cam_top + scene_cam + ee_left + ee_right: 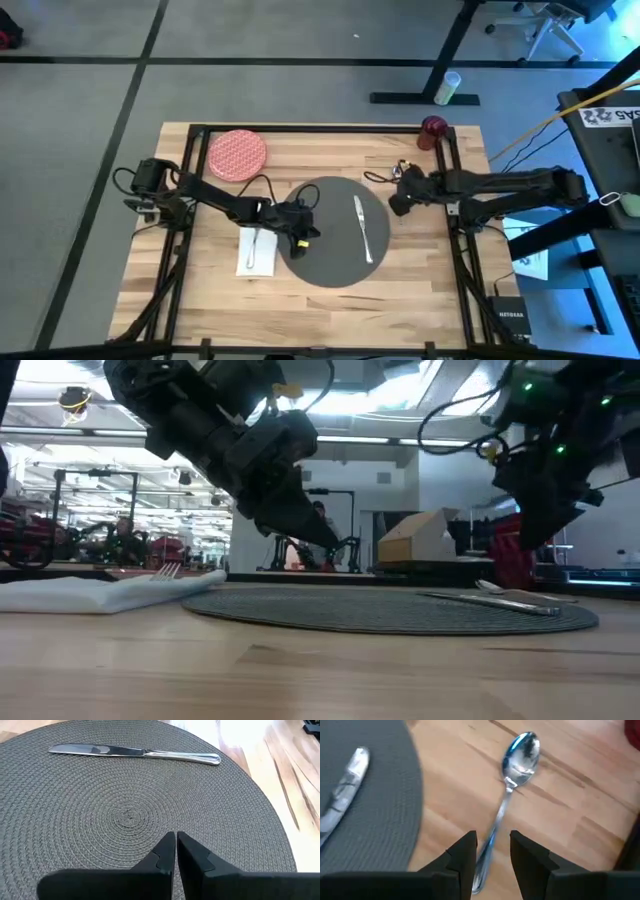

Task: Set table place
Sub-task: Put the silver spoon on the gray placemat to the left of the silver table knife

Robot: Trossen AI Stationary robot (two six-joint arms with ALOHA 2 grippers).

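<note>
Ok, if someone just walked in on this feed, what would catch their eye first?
Probably the big grey mat mid-table, with only a knife lying on its right half. The red plate sits off at the far left of the table, and the right gripper hangs over a spoon, fingers open either side of its handle.

Left end effector [176, 851] closed, right [492, 854] parted.
</note>
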